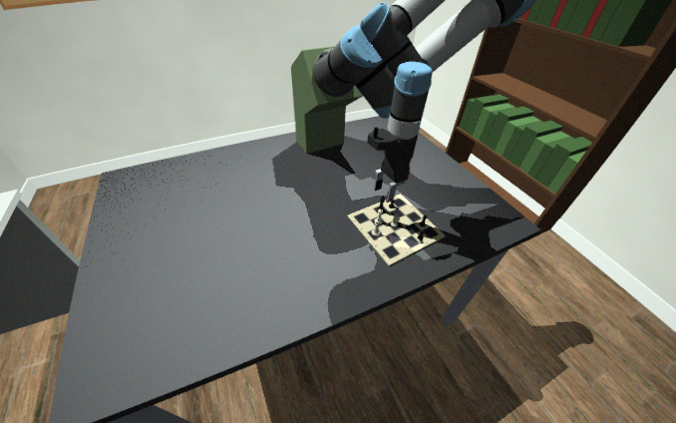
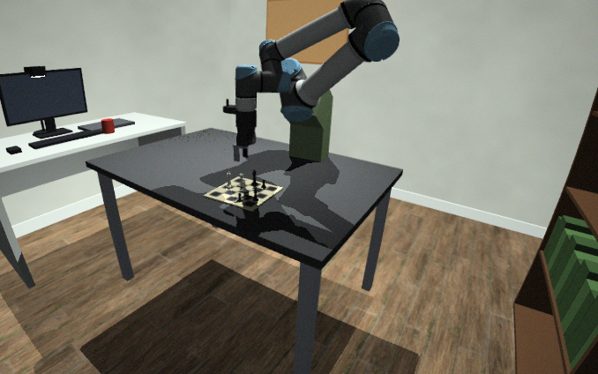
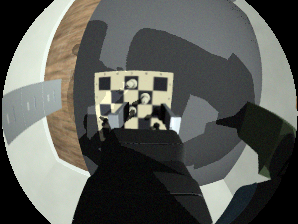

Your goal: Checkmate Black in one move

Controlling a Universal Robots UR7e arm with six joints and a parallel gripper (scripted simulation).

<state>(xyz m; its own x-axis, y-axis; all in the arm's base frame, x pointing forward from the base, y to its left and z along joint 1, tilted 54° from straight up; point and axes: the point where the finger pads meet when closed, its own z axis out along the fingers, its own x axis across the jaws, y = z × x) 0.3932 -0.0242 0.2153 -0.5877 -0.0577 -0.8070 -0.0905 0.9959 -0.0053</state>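
Note:
A small chessboard (image 1: 395, 228) lies on the dark table near its right edge; it also shows in the exterior view (image 2: 242, 192) and in the wrist view (image 3: 135, 100). Several white and black pieces stand upright on it, among them a white piece (image 1: 378, 224) on the left side and black pieces (image 1: 421, 226) on the right side. My gripper (image 1: 384, 186) is open and empty. It hangs above the board's far edge, clear of the pieces, and also shows in the exterior view (image 2: 240, 153). Letters on the board's edge are too small to read.
The arm's green base (image 1: 319, 105) stands at the table's back. A bookshelf (image 1: 566, 94) stands close to the table's right side. A white desk with a monitor (image 2: 41, 97) is to the left, away from the table.

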